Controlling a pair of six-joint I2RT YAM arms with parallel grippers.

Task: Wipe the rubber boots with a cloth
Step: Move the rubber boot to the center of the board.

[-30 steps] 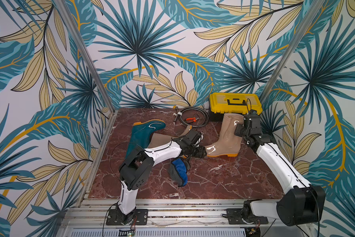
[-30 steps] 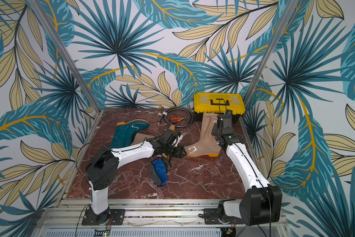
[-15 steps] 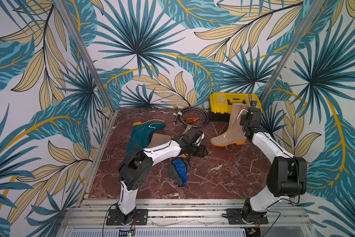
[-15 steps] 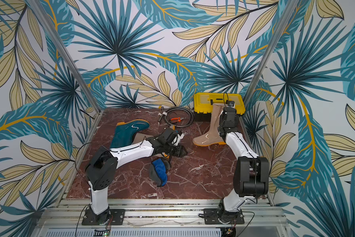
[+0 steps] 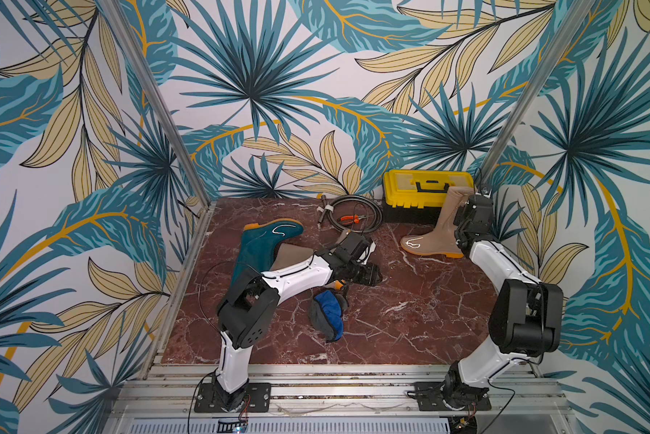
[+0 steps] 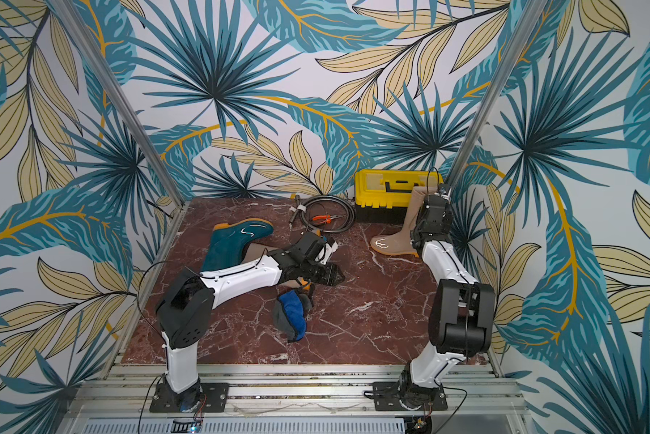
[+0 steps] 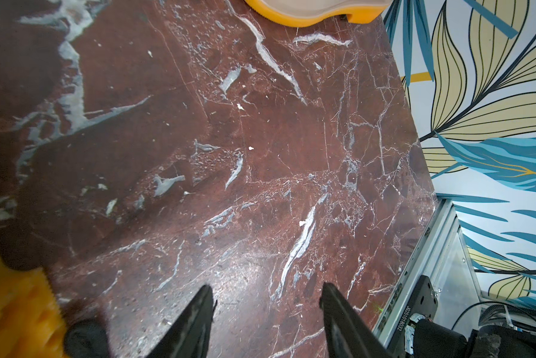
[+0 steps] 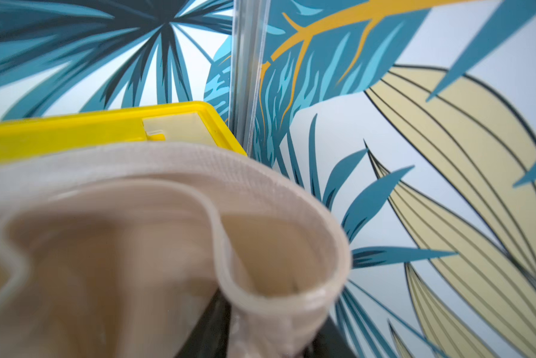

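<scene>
Calling the back wall 12 and the robot bases 6 on the marble tabletop (image 5: 409, 319).

The blue cloth (image 5: 329, 312) is crumpled up just short of the middle, around 6–7. It's lying loose with nothing touching it. The left gripper (image 5: 372, 274) hangs just past it toward 12, with its fingers (image 7: 198, 313) spread apart and only bare marble between them.

The left arm (image 5: 297, 276) is the main thing in the way. It's stretched right over the second tan boot (image 5: 291, 255), so all you get is a slice of the shaft and a bit of orange sole next to the gripper. The teal boot (image 5: 257, 248) lies on its side at 10, partly on top of that boot.

The upright tan boot (image 5: 434, 242) is at 2, toe pointing toward 9. The right gripper (image 5: 468, 201) is up at the top of its shaft. In the right wrist view the folded rim sits between the dark fingers, but I honestly can't tell if it's clamped or let go.

Right behind that boot at 1 is a yellow toolbox (image 5: 424, 188). At 12 there's a coiled black cable (image 5: 332, 216) with orange-handled pliers (image 5: 347, 218) lying inside the loop.
</scene>
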